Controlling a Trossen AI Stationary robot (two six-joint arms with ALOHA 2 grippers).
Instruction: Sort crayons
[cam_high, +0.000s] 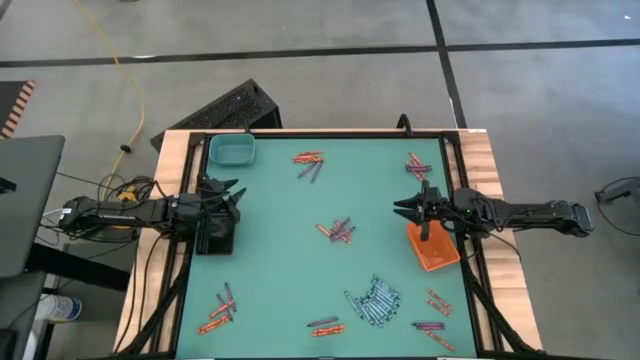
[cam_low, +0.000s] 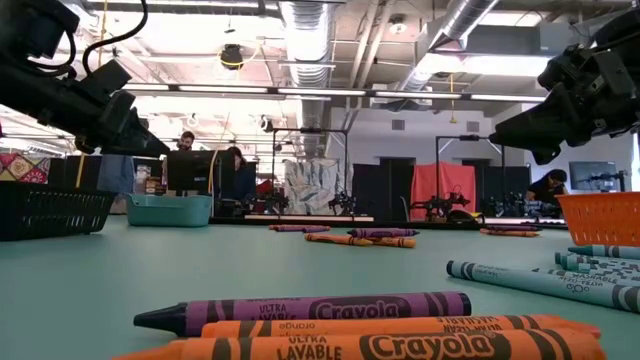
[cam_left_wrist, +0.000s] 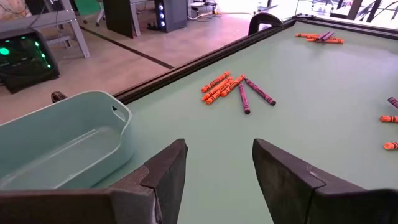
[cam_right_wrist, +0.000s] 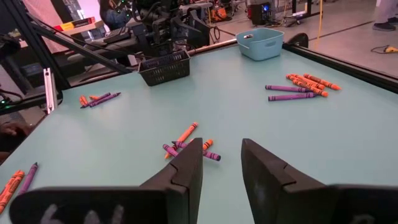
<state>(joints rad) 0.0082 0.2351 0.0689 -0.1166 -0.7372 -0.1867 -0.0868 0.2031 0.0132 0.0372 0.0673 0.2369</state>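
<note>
Crayons are lying scattered in about nine loose clusters across the green table (cam_high: 280, 270). Near the far edge, a cluster of four orange and two purple crayons (cam_left_wrist: 236, 89) is sitting close to the teal tray (cam_high: 231, 150). At the centre, a small mixed cluster of orange and purple crayons (cam_high: 337, 232) is resting in the open, roughly six in all, though the count is hard to fix from above. Toward the near edge, a pile of pale blue-grey crayons (cam_high: 373, 300) is lying together, perhaps a dozen. Smaller orange and purple groups are sitting at the near left (cam_high: 220, 310), the near middle (cam_high: 325, 327), the near right (cam_high: 436, 315) and the far right (cam_high: 418, 163).

Three trays are standing on the table: the teal one at the far left corner, a black tray (cam_high: 216, 238) at the left edge and an orange tray (cam_high: 432, 246) at the right edge.

The left claw (cam_high: 236, 197) is hovering above the table beside the black tray, its fingers (cam_left_wrist: 283, 174) standing partly open with nothing between them. The right claw (cam_high: 400, 208) is hovering by the orange tray, its fingers (cam_right_wrist: 186, 171) set partly apart and holding nothing.

The table has a wooden border (cam_high: 176, 150) and a dark rail. Beyond it, a grey concrete floor (cam_high: 330, 60) is showing, with a yellow cable (cam_high: 125, 90); ducts are running under the ceiling (cam_low: 310, 40), and people are sitting at desks far behind.
</note>
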